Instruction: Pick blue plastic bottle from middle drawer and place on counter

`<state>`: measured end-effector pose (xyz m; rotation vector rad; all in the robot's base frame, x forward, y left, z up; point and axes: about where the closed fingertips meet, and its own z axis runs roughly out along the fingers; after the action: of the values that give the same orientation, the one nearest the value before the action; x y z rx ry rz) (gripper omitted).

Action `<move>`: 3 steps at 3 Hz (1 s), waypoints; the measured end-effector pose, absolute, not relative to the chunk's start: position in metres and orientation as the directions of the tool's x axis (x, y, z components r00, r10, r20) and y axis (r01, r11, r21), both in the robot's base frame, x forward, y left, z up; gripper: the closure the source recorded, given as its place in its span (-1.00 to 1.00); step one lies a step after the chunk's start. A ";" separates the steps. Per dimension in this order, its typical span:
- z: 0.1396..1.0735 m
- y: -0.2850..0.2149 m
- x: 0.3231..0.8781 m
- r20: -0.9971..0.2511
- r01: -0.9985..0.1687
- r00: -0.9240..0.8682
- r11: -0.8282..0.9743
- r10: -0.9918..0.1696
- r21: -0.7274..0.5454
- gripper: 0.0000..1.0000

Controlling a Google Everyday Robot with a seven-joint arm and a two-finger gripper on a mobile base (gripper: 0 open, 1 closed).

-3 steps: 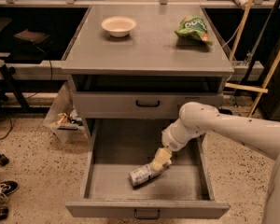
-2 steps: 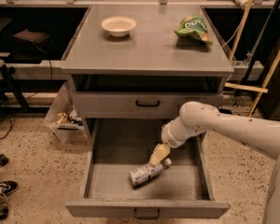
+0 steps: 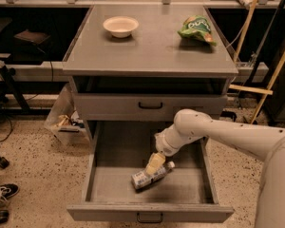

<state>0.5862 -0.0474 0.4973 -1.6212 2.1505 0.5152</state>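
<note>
The blue plastic bottle [image 3: 150, 176] lies on its side on the floor of the open middle drawer [image 3: 114, 184], white cap toward the right. My gripper [image 3: 155, 163] hangs from the white arm that reaches in from the right. It is inside the drawer, right over the bottle's middle and touching or nearly touching it. The counter [image 3: 147, 44] is the flat grey cabinet top above the drawers.
A white bowl [image 3: 120, 26] and a green snack bag [image 3: 195, 28] sit on the counter. A shut drawer [image 3: 150, 106] is above the open one. A clear bin of clutter [image 3: 64, 122] stands left of the cabinet. Wooden poles [image 3: 256, 65] lean at right.
My gripper has moved down and a little left, from above the bottle's right end to right over its middle. The bottle has not moved.
</note>
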 end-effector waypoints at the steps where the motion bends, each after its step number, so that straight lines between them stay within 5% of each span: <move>1: 0.471 -0.017 0.578 -0.544 -0.984 -0.169 0.176 -0.822 0.039 -1.00; 3: 0.462 -0.005 0.572 -0.526 -0.984 -0.171 0.175 -0.833 0.044 -1.00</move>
<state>0.5720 -0.0050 0.4620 -1.7170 2.0749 0.5375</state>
